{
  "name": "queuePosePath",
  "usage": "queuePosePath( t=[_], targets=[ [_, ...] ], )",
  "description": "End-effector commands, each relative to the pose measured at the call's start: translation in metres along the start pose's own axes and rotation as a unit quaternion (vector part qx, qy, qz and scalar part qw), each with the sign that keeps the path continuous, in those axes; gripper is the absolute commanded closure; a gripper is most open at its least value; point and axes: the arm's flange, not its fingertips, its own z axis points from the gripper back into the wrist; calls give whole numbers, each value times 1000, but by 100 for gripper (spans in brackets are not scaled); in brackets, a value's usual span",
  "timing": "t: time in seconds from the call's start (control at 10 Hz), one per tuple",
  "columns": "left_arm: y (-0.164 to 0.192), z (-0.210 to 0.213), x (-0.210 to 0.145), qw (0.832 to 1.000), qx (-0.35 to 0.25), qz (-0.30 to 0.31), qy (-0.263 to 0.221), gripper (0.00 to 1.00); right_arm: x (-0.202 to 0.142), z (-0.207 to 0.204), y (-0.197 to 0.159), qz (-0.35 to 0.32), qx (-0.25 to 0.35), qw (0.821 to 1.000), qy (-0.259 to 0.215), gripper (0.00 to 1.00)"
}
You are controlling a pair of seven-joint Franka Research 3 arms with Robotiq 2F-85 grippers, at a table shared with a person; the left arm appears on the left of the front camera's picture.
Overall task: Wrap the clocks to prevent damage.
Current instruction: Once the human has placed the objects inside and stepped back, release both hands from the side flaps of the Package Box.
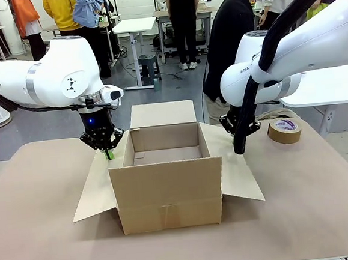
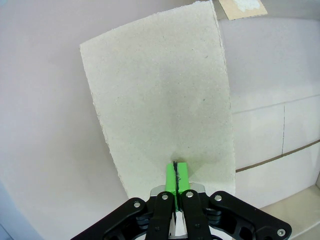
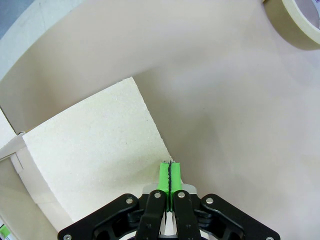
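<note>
Tan tabletop (image 1: 313, 215) nearest you carries an open cardboard box (image 1: 167, 194). Its floor is bare in the front view, so judge the wrapping not yet started. Your wrist views add detail: left gripper (image 2: 176, 170) and right gripper (image 3: 170, 170) pinched fully together on nothing, tips over the left flap (image 2: 160, 90) and right flap (image 3: 95, 150). Farther right sits a tape roll (image 1: 284, 131).
</note>
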Motion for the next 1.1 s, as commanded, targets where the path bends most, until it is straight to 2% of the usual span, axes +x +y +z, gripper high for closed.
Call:
queuePosePath(
  t=[0.0, 1.0],
  targets=[
    [0, -1, 0, 1000, 1, 5, 4, 100, 1, 1, 1, 1, 2, 1000, -1, 99],
    [0, -1, 0, 1000, 1, 5, 4, 100, 1, 1, 1, 1, 2, 1000, -1, 99]
  ],
)
